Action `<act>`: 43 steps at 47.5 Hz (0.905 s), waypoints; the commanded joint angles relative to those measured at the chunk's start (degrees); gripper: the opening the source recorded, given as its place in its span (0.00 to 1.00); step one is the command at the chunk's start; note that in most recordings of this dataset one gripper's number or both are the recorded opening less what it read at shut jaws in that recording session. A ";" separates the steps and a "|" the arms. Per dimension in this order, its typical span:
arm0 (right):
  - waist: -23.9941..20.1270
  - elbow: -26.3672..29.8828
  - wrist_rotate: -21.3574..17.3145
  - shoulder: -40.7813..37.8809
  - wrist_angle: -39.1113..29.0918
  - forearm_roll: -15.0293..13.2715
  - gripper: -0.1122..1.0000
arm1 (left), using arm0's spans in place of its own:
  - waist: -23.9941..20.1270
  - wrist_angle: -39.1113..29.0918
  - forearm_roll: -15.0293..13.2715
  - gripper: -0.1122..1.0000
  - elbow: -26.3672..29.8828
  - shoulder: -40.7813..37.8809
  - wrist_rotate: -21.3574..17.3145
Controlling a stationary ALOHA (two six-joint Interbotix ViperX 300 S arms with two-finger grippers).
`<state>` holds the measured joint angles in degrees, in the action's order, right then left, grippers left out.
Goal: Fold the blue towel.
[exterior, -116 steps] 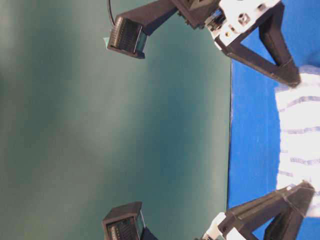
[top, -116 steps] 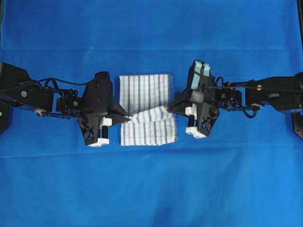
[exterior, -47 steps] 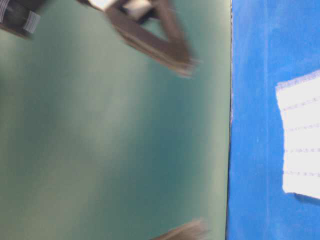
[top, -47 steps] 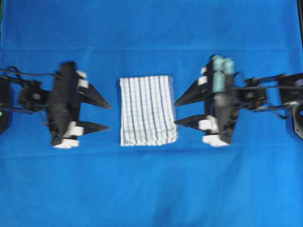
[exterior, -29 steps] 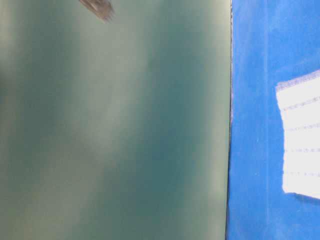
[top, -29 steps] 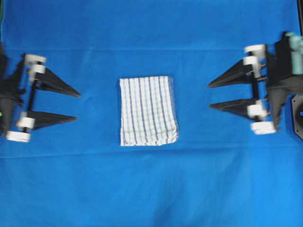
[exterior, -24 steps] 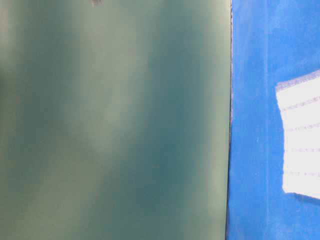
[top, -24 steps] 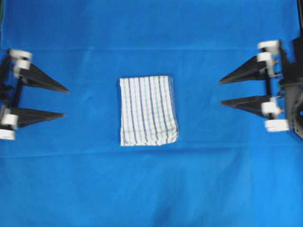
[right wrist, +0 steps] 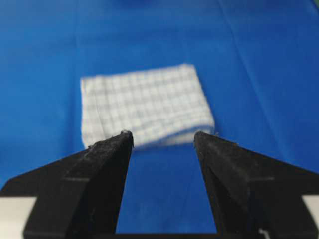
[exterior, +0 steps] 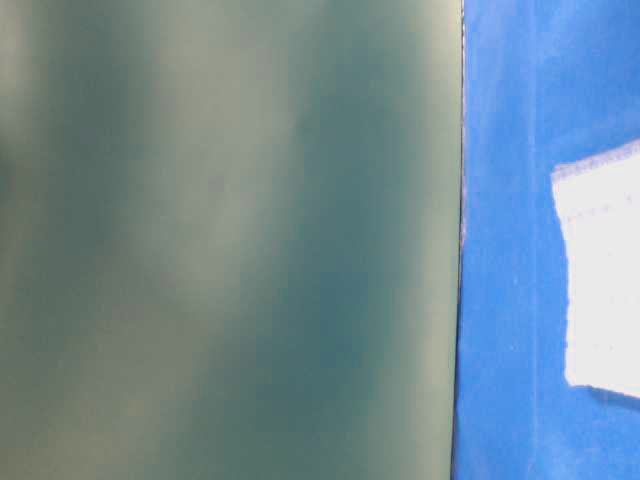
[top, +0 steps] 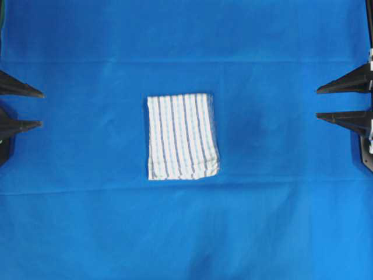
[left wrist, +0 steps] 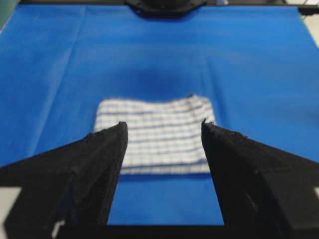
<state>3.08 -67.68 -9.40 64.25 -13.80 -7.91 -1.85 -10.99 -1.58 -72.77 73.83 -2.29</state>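
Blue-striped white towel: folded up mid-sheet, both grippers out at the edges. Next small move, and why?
Probably none beyond parking the arms. The blue-striped white towel lies as a compact folded rectangle, flat on the blue sheet. The left gripper and right gripper are both open, empty and well clear of it. The fold looks finished, so I'd hold there and not touch it again.

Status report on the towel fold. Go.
Left gripper open, empty, at left edge. Right gripper open, empty, at right edge. Blue-striped white towel folded, flat on blue sheet. Nothing in the way.
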 commanded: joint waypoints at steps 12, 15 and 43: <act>0.18 -5.89 -0.44 -0.26 5.98 0.18 0.62 | -0.53 -0.18 0.18 0.60 -3.78 1.14 0.70; 0.09 -6.15 -0.53 -1.23 6.59 0.18 0.62 | -0.53 -0.18 0.18 0.60 -4.31 0.97 0.88; 0.18 -6.33 -0.79 -2.20 6.50 0.53 0.62 | -0.53 -0.18 0.09 0.60 -4.57 0.97 0.97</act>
<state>3.16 -74.88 -10.11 62.40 -7.73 -7.47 -2.11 -11.60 -1.49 -78.05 75.50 -1.41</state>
